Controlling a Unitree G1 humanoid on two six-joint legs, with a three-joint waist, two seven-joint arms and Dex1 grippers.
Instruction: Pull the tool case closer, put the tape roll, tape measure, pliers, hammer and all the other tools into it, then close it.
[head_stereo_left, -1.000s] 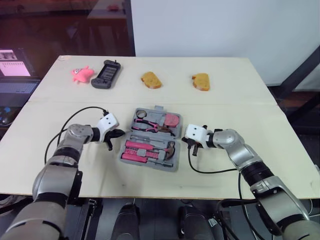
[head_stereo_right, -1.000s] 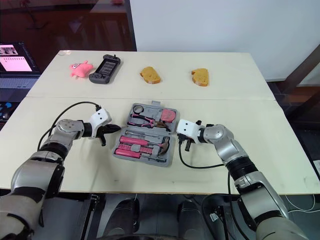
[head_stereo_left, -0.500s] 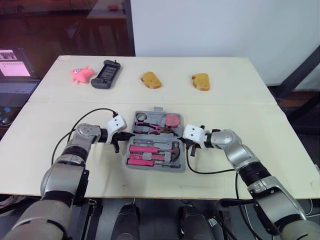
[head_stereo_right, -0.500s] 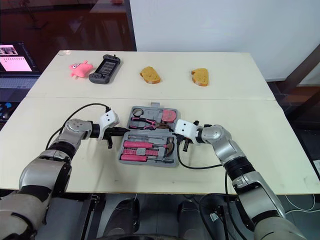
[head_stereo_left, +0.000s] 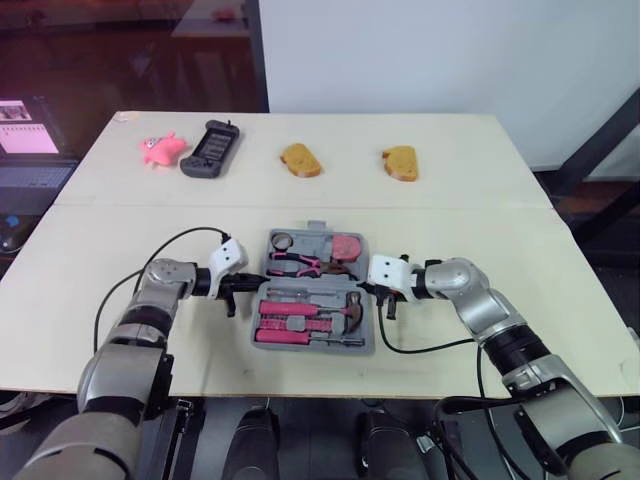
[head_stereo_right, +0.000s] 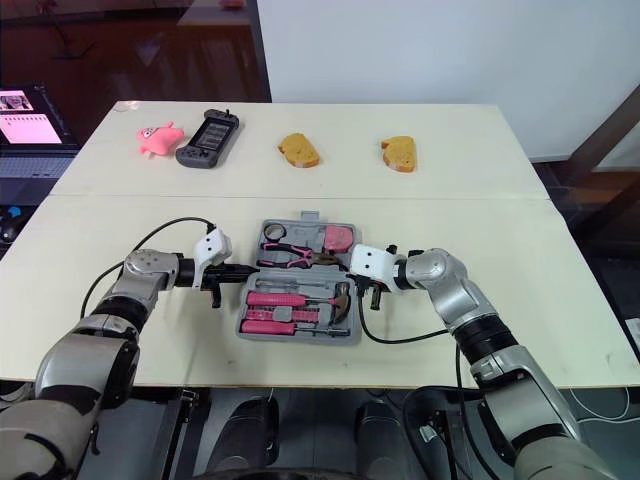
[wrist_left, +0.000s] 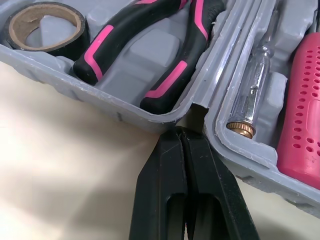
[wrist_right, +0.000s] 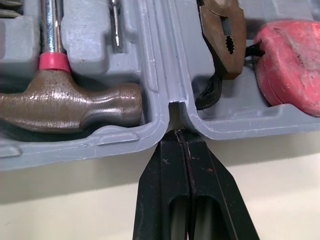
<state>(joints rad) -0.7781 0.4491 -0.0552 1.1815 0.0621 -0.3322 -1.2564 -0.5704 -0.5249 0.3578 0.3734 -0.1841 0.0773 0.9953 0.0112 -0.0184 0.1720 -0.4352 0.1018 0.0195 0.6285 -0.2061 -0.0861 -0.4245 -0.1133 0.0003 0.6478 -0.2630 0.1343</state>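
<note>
The grey plastic tool case (wrist_right: 120, 139) lies open and flat, its 2 halves joined at the hinge. The far half holds the black tape roll (wrist_left: 45, 25), the pink-and-black pliers (wrist_left: 150, 55) and the red tape measure (wrist_right: 290, 55). In the near half lie the hammer (wrist_right: 65, 105), a clear tester screwdriver (wrist_left: 250, 95) and pink-handled tools (head_stereo_left: 288, 311).

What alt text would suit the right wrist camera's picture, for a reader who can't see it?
The right gripper, black jaws shut, has its tip at the hinge notch of an open grey tool case on a pale table. A hammer lies in one half; pliers and a pink tape measure in the other.
</note>
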